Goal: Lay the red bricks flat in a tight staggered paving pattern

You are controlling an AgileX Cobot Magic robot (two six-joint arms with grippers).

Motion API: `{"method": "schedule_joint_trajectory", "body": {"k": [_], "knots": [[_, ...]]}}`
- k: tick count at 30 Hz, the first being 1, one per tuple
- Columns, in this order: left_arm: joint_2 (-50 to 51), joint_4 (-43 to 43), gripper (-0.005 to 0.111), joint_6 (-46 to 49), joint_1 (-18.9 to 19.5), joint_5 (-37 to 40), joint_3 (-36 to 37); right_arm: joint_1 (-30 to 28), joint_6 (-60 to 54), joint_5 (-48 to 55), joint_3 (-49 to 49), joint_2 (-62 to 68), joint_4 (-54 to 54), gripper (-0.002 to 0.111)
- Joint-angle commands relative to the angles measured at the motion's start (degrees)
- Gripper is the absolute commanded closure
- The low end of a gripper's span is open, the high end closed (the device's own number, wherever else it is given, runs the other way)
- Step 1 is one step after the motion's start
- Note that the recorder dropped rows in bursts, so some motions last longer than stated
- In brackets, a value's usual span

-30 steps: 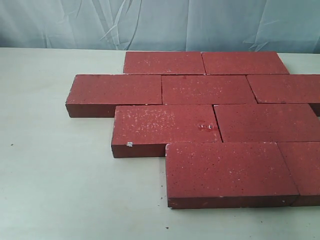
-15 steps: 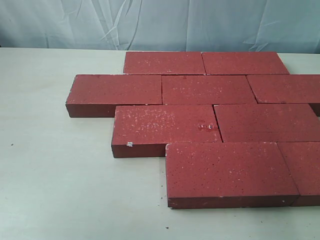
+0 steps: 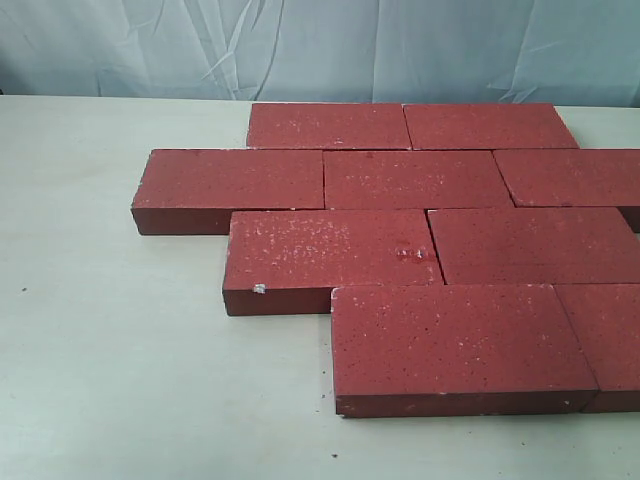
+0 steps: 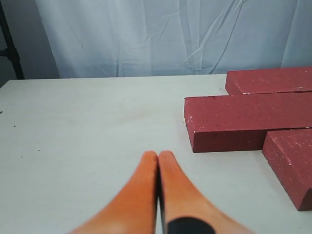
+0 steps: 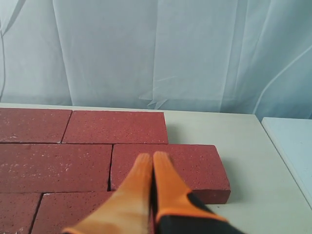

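Observation:
Several dark red speckled bricks (image 3: 418, 178) lie flat on the pale table in staggered rows, close together; the front brick (image 3: 455, 343) sits nearest the camera and one (image 3: 328, 255) has a chipped whitish corner. No gripper shows in the exterior view. In the left wrist view my left gripper (image 4: 158, 155) is shut with nothing in it, over bare table, apart from the row-end brick (image 4: 243, 119). In the right wrist view my right gripper (image 5: 152, 157) is shut and empty, held over the end brick (image 5: 192, 168) of a row.
A light blue cloth backdrop (image 3: 320, 45) hangs behind the table. Bare table (image 3: 110, 340) stretches left of the bricks. The table's edge (image 5: 285, 146) runs beside the right end of the pattern, with a dark stand (image 4: 9, 44) at the far left.

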Motion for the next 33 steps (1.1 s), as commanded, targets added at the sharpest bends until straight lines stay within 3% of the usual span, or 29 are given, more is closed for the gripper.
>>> {"method": "schedule_joint_trajectory", "body": {"k": [1, 20, 33], "knots": [[-2.54, 0.2, 0.107, 0.0, -0.04, -4.32, 3.49, -0.33, -0.18, -0.32, 0.33, -0.33, -0.05, 0.109], [-2.84, -0.16, 0.107, 0.0, -0.04, -7.31, 12.03, -0.33, -0.18, -0.2, 0.33, -0.33, -0.06, 0.109], [-2.84, 0.11, 0.107, 0.0, -0.04, -9.25, 12.14, -0.33, -0.18, -0.2, 0.33, -0.33, -0.06, 0.109]]}}
